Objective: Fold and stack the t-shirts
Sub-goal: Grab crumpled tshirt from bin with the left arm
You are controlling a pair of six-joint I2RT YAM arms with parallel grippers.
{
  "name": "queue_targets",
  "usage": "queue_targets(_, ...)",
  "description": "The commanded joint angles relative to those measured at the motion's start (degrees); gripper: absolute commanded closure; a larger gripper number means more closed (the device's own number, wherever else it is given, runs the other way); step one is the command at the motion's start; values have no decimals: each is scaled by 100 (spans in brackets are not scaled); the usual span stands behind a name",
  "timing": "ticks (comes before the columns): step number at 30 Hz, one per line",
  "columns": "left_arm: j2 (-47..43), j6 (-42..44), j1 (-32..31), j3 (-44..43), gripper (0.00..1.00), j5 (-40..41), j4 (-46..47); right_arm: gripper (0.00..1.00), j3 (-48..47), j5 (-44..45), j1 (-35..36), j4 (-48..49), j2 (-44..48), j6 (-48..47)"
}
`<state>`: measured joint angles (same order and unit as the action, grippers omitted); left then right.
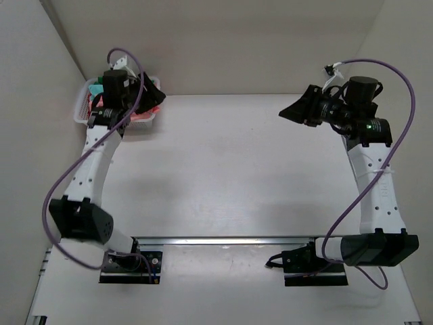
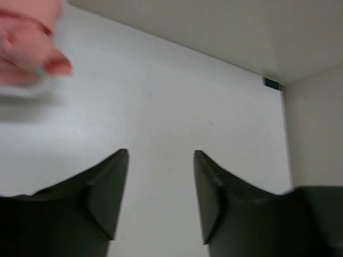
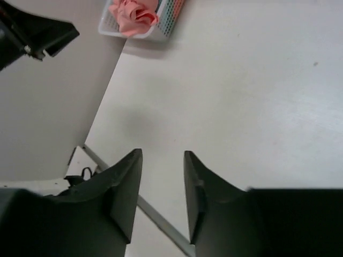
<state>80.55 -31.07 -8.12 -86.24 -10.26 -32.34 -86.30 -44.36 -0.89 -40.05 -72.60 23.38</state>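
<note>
The t-shirts lie bunched in a white lattice basket at the table's far left corner. A salmon-pink shirt hangs over its front rim, and a bit of teal cloth shows behind. The pink shirt also shows in the right wrist view and blurred in the left wrist view. My left gripper hovers over the basket's right end, open and empty. My right gripper is raised at the far right, open and empty.
Walls close in the table at the left, back and right. A metal rail runs across the near edge between the arm bases. The white tabletop spans between the arms.
</note>
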Motion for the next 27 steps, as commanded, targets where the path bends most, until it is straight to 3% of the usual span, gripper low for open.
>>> queue_targets(1,925,294,285,-875,34,1016,141,64,-571,295,-27,-511,-395,-826)
queue_targets(2,1258,442,337,-1156,26,1174,157,65,-642,348,61,-469,-439,-852)
queue_targets(3,1548,635,381,-1472,26,1437,123,61,-694,506,201,-486,-518,-922)
queue_targets(4,1699,724,399,-1753,19,1622,122,54,-704,681,325,-590,-579,-940)
queue_targets(5,1979,882,399,-1878,2,1946,79,52,-695,831,482,-635,-624,-992)
queue_targets(9,2849,1235,416,-2598,2,2580,-9,49,-397,666,861,-469,-835,-862)
queue_targets(12,3193,1279,425,-2627,2,2740,226,48,-501,622,1098,-459,-1063,-852)
queue_targets(20,4178,1375,504,-3153,1,2968,526,49,-344,279,783,-319,-1230,-694)
queue_targets(23,4504,1568,478,-3556,7,3082,509,49,-334,287,774,-275,-1204,-668)
queue_targets(24,4600,1647,487,-3645,14,3179,518,49,-309,270,774,-327,-1230,-711)
queue_targets(25,4679,1709,504,-3768,37,3206,492,49,-308,287,757,-293,-1204,-694)
queue_targets(27,4689,1840,487,-4058,60,3232,326,50,-282,252,704,-275,-1230,-598)
